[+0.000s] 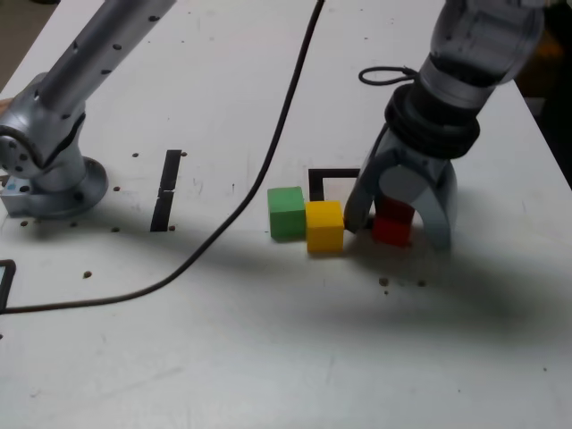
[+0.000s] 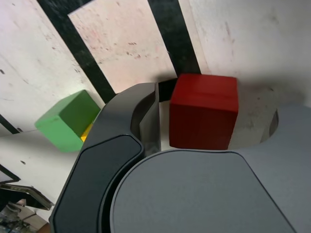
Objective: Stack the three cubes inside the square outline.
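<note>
The red cube (image 1: 391, 228) (image 2: 204, 116) rests on the white table between the two fingers of my gripper (image 1: 398, 234) (image 2: 214, 104). The jaws stand open, with a narrow gap on each side of the cube. To the exterior view's left, the yellow cube (image 1: 324, 225) (image 2: 87, 133) and the green cube (image 1: 286, 212) (image 2: 68, 119) sit side by side, touching. The square outline (image 1: 331, 174) (image 2: 170, 39) lies just behind the cubes. My gripper hides part of it in the exterior view, and nothing sits on the part that shows.
The arm's base (image 1: 45, 179) is bolted at the exterior view's left. A black cable (image 1: 268, 170) runs across the table past the green cube. A thin black strip (image 1: 167, 188) and a partial black outline (image 1: 4, 281) lie at the left. The table's edge runs along the right.
</note>
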Action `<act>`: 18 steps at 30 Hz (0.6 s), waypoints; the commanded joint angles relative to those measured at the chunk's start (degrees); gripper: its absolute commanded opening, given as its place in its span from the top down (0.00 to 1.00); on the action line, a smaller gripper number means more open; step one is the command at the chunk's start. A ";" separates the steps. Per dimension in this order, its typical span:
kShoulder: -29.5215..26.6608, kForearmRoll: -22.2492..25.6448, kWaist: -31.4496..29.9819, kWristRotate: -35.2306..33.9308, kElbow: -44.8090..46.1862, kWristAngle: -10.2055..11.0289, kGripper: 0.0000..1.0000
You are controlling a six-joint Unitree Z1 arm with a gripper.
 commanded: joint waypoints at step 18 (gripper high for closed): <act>0.63 -1.23 -0.13 -0.30 0.89 -1.50 0.73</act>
